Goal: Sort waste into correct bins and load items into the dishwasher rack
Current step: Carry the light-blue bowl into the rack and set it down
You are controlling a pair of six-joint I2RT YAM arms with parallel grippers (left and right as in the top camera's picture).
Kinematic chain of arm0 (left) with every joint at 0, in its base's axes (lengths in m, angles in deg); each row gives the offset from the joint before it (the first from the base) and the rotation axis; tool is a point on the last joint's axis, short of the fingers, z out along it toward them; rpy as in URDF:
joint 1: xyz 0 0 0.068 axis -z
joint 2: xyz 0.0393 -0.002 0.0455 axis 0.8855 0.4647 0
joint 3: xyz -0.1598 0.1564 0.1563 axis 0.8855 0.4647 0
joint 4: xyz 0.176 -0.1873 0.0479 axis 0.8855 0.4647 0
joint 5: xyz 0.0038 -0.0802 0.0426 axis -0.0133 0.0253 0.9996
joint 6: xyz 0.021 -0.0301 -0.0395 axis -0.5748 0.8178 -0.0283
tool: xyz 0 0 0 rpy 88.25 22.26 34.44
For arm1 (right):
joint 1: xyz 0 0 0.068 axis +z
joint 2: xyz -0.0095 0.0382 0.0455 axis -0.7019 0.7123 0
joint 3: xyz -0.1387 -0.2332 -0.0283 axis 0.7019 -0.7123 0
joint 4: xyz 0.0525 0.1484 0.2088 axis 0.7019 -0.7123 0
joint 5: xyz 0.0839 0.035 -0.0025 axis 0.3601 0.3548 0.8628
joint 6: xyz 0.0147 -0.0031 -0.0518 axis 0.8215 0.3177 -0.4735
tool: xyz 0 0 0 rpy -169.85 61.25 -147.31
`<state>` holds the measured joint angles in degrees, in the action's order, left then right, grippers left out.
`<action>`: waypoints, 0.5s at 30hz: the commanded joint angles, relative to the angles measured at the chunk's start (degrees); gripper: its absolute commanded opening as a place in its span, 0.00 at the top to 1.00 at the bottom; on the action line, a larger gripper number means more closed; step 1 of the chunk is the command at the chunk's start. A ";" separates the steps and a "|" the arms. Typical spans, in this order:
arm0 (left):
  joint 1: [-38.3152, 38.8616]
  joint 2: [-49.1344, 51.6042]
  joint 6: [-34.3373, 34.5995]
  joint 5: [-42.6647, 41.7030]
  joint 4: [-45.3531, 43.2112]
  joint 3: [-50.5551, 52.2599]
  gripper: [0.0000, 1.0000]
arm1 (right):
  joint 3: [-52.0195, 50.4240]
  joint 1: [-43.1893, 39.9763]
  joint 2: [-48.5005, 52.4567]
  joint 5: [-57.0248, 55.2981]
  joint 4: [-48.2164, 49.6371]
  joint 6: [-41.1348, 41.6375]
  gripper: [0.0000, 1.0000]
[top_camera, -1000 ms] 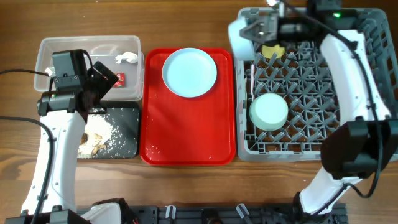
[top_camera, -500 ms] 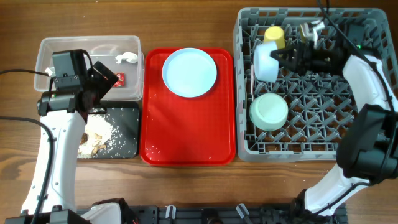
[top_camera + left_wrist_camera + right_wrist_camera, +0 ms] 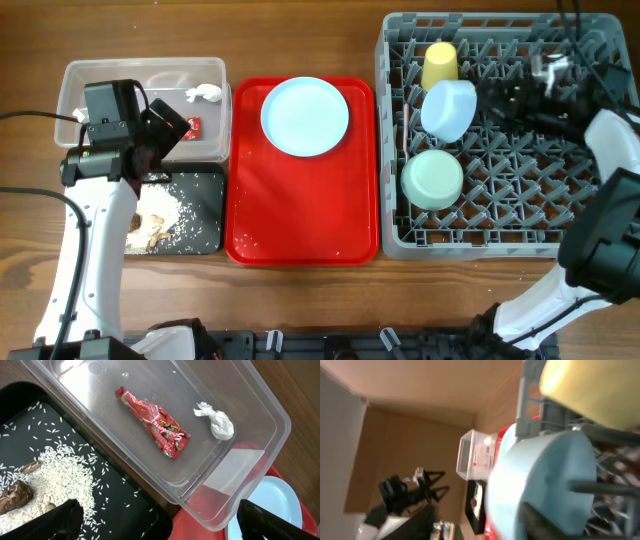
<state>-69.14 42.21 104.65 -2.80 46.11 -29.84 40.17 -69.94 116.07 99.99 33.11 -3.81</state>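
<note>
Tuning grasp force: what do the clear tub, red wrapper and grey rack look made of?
Clear tub: likely thin rigid plastic, glossy; see-through, with glare on the walls.
Red wrapper: probably metallised film; shiny, creased, printed.
Grey rack: apparently moulded plastic, matte; uniform grey lattice of pegs.

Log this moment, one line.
left gripper: open above clear tub and black tray | right gripper: at light-blue bowl in rack, grip unclear | plate: on red tray
</note>
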 commanded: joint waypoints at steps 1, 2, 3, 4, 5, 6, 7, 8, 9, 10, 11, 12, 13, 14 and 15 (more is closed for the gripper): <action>-0.20 -0.94 -0.92 0.15 0.04 -0.44 0.00 | -0.44 -4.04 0.37 -0.68 0.42 2.67 0.30; -0.20 -0.94 -0.92 0.15 0.04 -0.44 0.00 | -0.44 -4.85 0.35 -0.68 0.76 3.50 0.29; -0.20 -0.94 -0.92 0.15 0.04 -0.44 0.00 | -0.42 -5.55 0.33 -1.11 1.01 4.61 0.28; -0.20 -0.94 -0.92 0.15 0.04 -0.44 0.00 | -0.33 -6.29 0.24 -2.19 1.01 5.92 0.27; -0.20 -0.94 -0.92 0.15 0.04 -0.44 0.00 | -0.28 -6.73 0.09 -3.41 1.05 6.82 0.27; -0.20 -0.94 -0.92 0.15 0.04 -0.44 0.00 | -0.22 -6.91 -0.74 -6.80 1.05 7.65 0.27; -0.20 -0.94 -0.92 0.15 0.04 -0.44 0.00 | -0.22 -6.82 -1.64 -9.86 0.98 8.52 0.27; -0.20 -0.94 -0.92 0.15 0.04 -0.44 0.00 | -0.20 -6.43 -2.75 -13.16 0.96 8.85 0.27; -0.20 -0.94 -0.92 0.15 0.04 -0.44 0.00 | -0.20 -5.68 -4.52 -17.46 0.96 9.44 0.27; -0.20 -0.94 -0.92 0.15 0.04 -0.44 0.00 | -0.20 -4.83 -6.23 -21.18 0.98 9.90 0.27; -0.20 -0.94 -0.92 0.15 0.04 -0.44 0.00 | -0.09 -3.80 -8.04 -24.35 1.03 9.99 0.27; -0.20 -0.94 -0.92 0.15 0.04 -0.44 0.00 | 0.15 -2.60 -9.99 -27.06 1.07 9.94 0.27; -0.20 -0.94 -0.92 0.15 0.04 -0.44 0.00 | 0.46 -1.18 -11.93 -29.35 1.18 9.90 0.27; -0.20 -0.94 -0.92 0.15 0.04 -0.44 0.00 | 0.79 0.50 -13.84 -31.43 1.22 9.81 0.27; -0.20 -0.94 -0.92 0.15 0.04 -0.44 0.00 | 1.14 2.99 -16.28 -34.14 1.40 9.68 0.27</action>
<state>-69.14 42.21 104.65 -2.80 46.11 -29.84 40.15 -72.50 108.31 77.61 33.99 5.10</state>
